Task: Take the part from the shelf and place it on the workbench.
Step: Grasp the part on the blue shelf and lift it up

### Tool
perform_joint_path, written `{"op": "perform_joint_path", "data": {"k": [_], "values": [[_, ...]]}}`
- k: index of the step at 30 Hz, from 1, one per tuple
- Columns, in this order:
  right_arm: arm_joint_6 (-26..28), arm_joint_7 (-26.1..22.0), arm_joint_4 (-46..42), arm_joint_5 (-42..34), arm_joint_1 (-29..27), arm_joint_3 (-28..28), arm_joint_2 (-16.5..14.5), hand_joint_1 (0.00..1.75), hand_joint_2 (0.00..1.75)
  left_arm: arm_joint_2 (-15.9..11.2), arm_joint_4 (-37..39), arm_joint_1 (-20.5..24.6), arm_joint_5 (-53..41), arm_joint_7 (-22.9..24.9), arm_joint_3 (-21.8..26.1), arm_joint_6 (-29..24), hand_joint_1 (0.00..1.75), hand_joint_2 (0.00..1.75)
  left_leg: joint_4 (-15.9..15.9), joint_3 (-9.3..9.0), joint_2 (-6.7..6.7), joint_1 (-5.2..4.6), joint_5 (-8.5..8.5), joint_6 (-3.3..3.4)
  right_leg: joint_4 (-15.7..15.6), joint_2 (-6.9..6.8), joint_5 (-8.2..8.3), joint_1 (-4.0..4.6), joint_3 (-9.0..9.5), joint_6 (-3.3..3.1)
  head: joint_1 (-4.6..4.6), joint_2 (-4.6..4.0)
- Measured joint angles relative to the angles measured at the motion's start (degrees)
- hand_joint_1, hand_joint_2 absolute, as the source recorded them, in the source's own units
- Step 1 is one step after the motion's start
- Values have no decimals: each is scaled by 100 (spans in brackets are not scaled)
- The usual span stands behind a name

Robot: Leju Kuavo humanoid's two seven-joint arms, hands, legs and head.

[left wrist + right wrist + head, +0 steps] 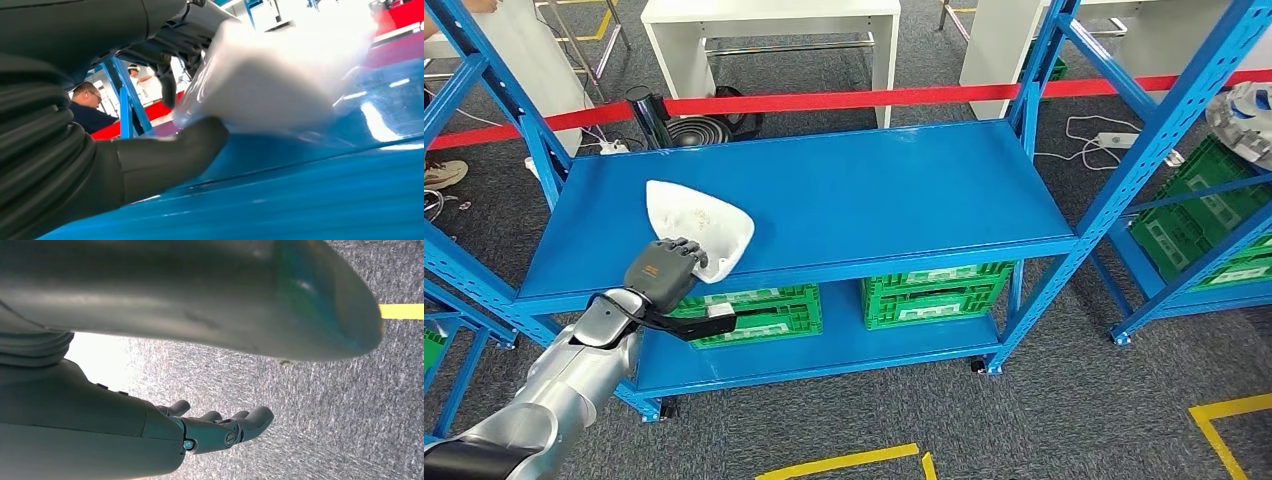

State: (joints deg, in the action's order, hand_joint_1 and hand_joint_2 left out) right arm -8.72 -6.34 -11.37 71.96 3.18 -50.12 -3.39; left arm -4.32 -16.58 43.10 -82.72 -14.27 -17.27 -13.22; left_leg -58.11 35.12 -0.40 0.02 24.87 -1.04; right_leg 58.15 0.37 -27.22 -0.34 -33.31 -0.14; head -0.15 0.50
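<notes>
One part (701, 226) under left hand (662, 268)

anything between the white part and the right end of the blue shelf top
Nothing: in the head view the blue metal shelf top is bare from the white bagged part, under the left hand, to its right end.
</notes>
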Motion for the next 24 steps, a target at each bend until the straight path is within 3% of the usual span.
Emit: {"op": "perform_joint_path", "data": {"k": [18,24], "values": [[0,7,0,9,1,-1,0,0,0,-14,-3,9,118,-124,113,43,175,175,0,-4,2,0,0,-1,1,0,0,0,2,0,0,0],[0,5,0,29,0,-5,0,0,0,14,-7,-11,365,-211,275,-246,175,175,0,-4,1,0,0,-1,1,0,0,0,1,0,0,0]]}}
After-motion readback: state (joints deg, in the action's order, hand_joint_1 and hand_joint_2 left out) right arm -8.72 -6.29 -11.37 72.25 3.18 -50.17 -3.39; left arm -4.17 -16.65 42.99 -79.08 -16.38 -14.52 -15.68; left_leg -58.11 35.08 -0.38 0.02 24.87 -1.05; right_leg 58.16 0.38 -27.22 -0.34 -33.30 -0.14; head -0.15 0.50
